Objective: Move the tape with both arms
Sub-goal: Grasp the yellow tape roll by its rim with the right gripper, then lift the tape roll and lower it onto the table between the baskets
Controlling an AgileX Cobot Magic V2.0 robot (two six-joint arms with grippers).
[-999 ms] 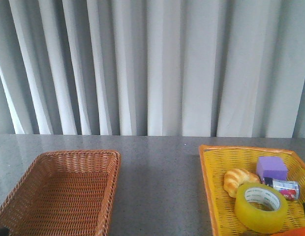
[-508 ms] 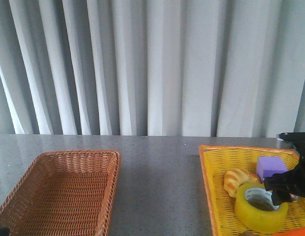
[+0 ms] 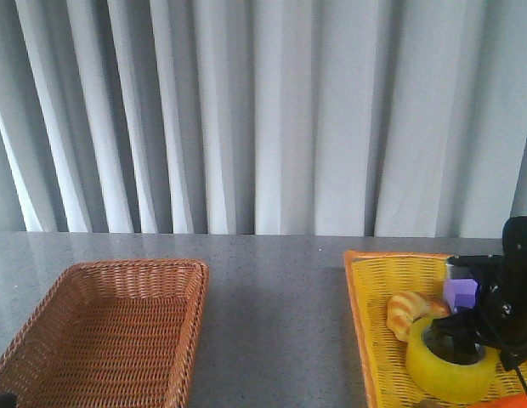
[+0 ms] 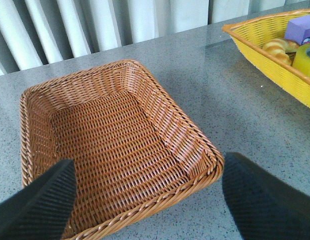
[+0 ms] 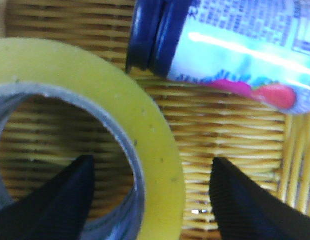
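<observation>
- Tape (image 3: 451, 363): one wide roll of translucent yellow packing tape with a white core, flat in the yellow woven basket (image 3: 371, 336) at about 4 o'clock of the front view, touching the golden croissant (image 3: 411, 310) at its 11 o'clock.
- Right gripper (image 5: 150, 200): spread apart, gripping nothing; one black finger inside the core and the other outside the roll's wall, so placed, by judgement, to pinch that wall on closing.
- Right arm (image 3: 500, 293): down over the roll in the front view, covering the middle of it and part of the purple block (image 3: 460, 293).
- Left gripper (image 4: 145, 200): released and empty, fingers wide, hovering over the near rim of the brown wicker basket (image 4: 120, 150); probably waiting there for the hand-over, since the brown basket looks like the roll's destination.
- Small bottle with a dark blue cap and a printed label (image 5: 230, 45): on its side beside the roll at roughly 1 o'clock in the right wrist view, near enough to be nudged.
- Count: two baskets, two arms, one roll, one croissant, one block, one bottle.
- Step in hand, as a judgement: grasp not yet made; lift and transfer all still to do.
</observation>
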